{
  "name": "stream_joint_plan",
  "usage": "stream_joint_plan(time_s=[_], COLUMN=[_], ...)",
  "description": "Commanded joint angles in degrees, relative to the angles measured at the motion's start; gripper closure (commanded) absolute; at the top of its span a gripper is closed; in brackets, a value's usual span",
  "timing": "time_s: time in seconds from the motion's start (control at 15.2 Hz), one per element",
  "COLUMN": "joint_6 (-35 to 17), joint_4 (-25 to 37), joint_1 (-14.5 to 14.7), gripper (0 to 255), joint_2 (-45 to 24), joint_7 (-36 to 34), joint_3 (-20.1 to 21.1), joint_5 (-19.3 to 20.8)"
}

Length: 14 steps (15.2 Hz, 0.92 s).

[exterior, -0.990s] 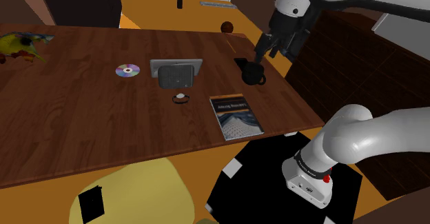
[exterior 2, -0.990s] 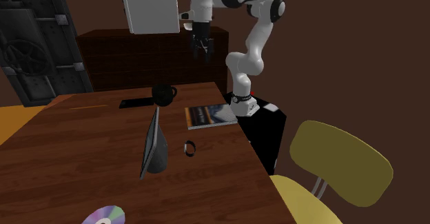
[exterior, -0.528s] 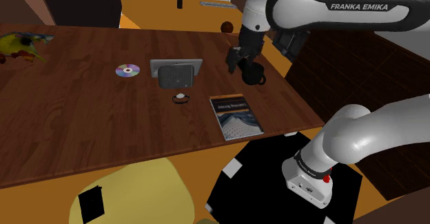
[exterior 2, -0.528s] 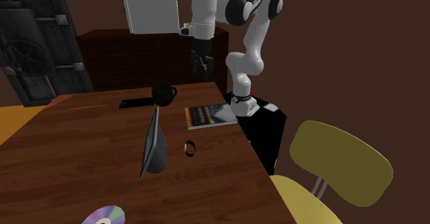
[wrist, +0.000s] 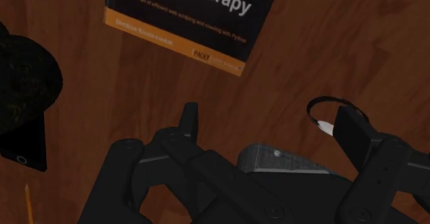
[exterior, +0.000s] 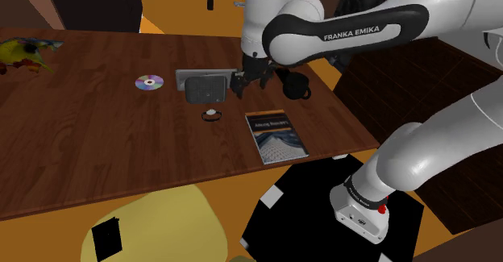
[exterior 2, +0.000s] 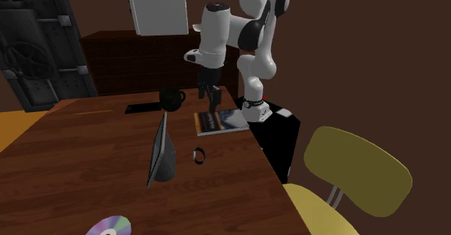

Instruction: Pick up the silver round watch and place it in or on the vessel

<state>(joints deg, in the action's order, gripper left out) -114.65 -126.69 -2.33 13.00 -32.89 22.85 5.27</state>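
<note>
**Open fingers hang over a wooden tabletop, the watch lying loose nearby**

In the shoulder view, the white arm curves in from the right. Its black fingers (exterior: 239,83) hover above the brown wooden tabletop (exterior: 97,139). They are spread wide apart and hold nothing.

The watch (exterior: 212,114), a small dark ring of strap with a pale face, lies flat on the tabletop. It is at about 7 o'clock from the fingers, near them but not touched. The vessel (exterior: 296,85), a round black pot, stands at 3 o'clock from the fingers, well apart from the watch.

A grey stand (exterior: 206,85) sits just beside the watch, at its 12 o'clock. A dark-covered book (exterior: 276,135) lies at 4 o'clock from the watch. A shiny disc (exterior: 149,82) lies at 9 o'clock from the stand.

In the wrist view, the watch sits just beside one fingertip, partly hidden behind it.
</note>
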Motion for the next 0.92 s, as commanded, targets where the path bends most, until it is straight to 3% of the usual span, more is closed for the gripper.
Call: stream_joint_plan(time_s=[0.0, 0.26, 0.53, 0.86], joint_6=[-1.5, -2.1, -0.8, -3.3], joint_4=[2.3, 8.6, 16.5, 15.2], joint_1=[-0.2, 0.5, 3.2, 3.2], gripper=[0, 0, 0, 0], joint_2=[-5.1, -15.6, -26.4, -28.0], joint_7=[-4.8, -13.5, -21.2, -22.2], joint_3=[2.2, 4.5, 4.5, 3.7], joint_5=[3.2, 10.7, 18.3, 19.6])
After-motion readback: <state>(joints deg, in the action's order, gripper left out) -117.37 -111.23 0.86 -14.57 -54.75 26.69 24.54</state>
